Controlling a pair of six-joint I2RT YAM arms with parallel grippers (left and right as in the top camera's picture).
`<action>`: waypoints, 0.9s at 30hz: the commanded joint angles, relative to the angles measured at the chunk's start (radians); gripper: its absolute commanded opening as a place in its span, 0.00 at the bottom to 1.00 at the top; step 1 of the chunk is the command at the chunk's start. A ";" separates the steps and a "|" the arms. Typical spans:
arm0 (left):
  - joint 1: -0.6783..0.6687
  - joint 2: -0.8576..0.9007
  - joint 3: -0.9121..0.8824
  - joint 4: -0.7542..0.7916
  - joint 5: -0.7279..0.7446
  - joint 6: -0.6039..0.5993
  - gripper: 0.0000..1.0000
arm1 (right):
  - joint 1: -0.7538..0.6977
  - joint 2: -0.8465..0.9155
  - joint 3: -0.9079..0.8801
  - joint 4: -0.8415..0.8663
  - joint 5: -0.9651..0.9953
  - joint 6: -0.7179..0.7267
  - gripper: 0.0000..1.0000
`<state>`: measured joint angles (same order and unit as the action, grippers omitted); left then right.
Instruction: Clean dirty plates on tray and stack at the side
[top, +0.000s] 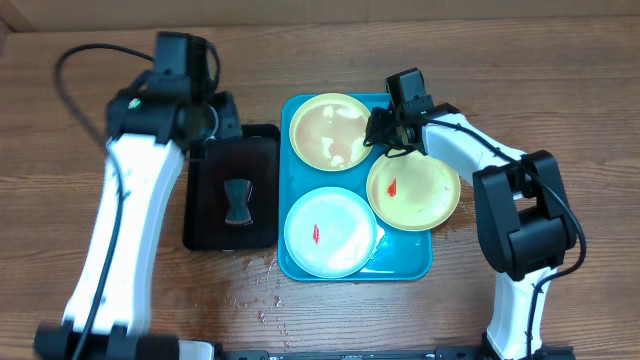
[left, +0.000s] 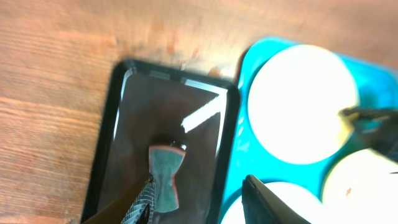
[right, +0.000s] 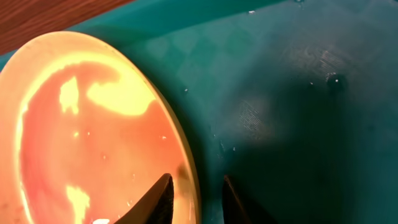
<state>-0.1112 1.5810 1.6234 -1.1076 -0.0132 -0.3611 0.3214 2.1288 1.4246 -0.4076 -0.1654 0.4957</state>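
From above, the tray (top: 405, 258), long axis far-to-near, holds three plates: a glossy yellow-green plate (top: 330, 130) at its far-left corner, a red-smeared yellow-green plate (top: 412, 190) over its right edge, and a red-smeared mint-white plate (top: 328, 232) near-left. In the left wrist view my left fingers (left: 261, 199) stand apart above the black tray (left: 137, 124), one bow-tie-shaped block (left: 165, 180) in it. In the right wrist view my right fingers (right: 158, 199) straddle the glossy plate's rim, slightly apart.

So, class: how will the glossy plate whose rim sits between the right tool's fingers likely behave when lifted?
The plate probably slips easily: its face gleams with a wet film. It looks thin and rigid, so likely light and unbending. Pinched at one edge by the right tool, it may tilt or swing.
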 joint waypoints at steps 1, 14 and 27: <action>0.001 -0.095 0.022 -0.009 -0.058 -0.032 0.48 | 0.005 0.035 -0.005 0.010 0.007 -0.001 0.17; 0.001 -0.115 0.021 -0.111 -0.204 -0.028 1.00 | -0.071 0.031 0.087 -0.034 -0.214 0.005 0.04; 0.001 -0.115 0.021 -0.104 -0.356 -0.029 1.00 | -0.077 -0.075 0.122 -0.109 -0.120 -0.006 0.04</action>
<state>-0.1112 1.4624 1.6363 -1.2160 -0.2863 -0.3862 0.2176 2.1475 1.5146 -0.5053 -0.3782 0.4969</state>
